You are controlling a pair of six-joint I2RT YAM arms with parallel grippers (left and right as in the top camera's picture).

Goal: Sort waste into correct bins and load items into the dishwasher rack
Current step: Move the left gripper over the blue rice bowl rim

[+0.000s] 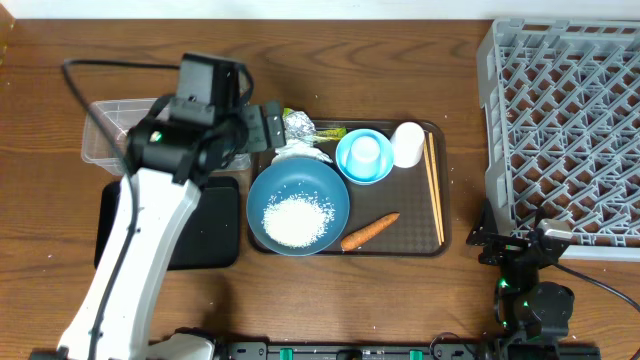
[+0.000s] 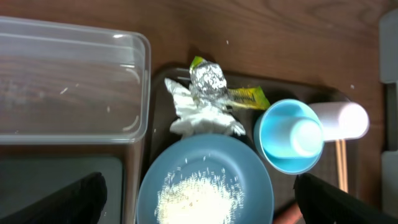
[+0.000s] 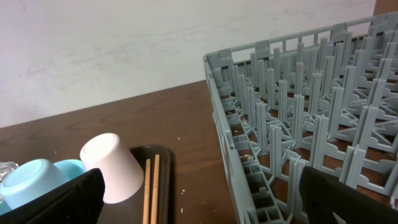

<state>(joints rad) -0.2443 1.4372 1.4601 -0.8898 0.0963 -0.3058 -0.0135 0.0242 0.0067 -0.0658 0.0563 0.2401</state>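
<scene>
– Black fingers of the left gripper point(image 1: 268, 127) stand spread wide with nothing between them, hanging over the back-left corner of the brown serving tray point(image 1: 400, 241). Which way is the waste from there?

– Straight under and just ahead. In the left wrist view the crumpled white tissue point(image 2: 202, 117) sits about midway between the two fingers, touching the far rim of the big dark-blue bowl point(image 2: 205, 152). The foil wrapper point(image 2: 208, 81) lies just beyond it, its green-yellow tail trailing right toward the small light-blue bowl point(image 2: 277, 134).

– And the bins?

– Both are on that arm's side. The clear plastic tub point(image 1: 105, 135) is just left of the serving tray, and the black tray point(image 1: 215, 225) is in front of the tub. I'd judge the tissue a short drop down, then a short carry left.

– The right gripper point(image 1: 515, 240)?

– Also wide open and empty, low by the near-left corner of the grey dishwasher rack point(image 1: 570, 120), well apart from the waste. It is the nearer one to the white cup point(image 1: 408, 143) and the chopsticks point(image 1: 434, 190), whose long axis runs front to back along the serving tray's right edge.

– The rest?

– The rice point(image 1: 297, 220) is heaped in the dark-blue bowl, and the carrot piece point(image 1: 370, 230) lies slantwise on the serving tray beside it. No dish shows in the rack yet.
</scene>
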